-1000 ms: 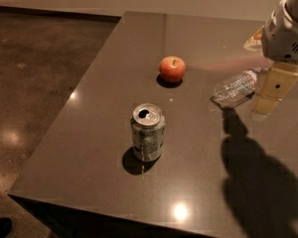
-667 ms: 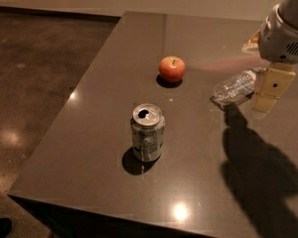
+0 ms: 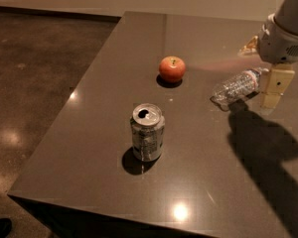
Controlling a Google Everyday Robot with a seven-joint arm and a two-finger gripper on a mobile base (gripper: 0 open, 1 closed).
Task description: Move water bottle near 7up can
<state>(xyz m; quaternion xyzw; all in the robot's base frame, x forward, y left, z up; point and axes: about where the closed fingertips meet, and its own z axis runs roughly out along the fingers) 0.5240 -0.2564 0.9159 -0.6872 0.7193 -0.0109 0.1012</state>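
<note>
At right, gripper (image 3: 271, 92) hides one end of water bottle (image 3: 234, 87).

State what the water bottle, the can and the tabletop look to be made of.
Water bottle: clear thin plastic, going by its crinkled, see-through wall. 7up can: likely aluminium, with a silver-grey side and shiny top. Table: dark and polished, perhaps stone or laminate; it mirrors the lights. The tool hangs by the bottle's right-hand end.

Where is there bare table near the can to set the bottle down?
Free: the table between the can and the apple, the stretch right of the can, and the strip in front of it. Crowded: the right edge, where the bottle lies on its side by the gripper.
</note>
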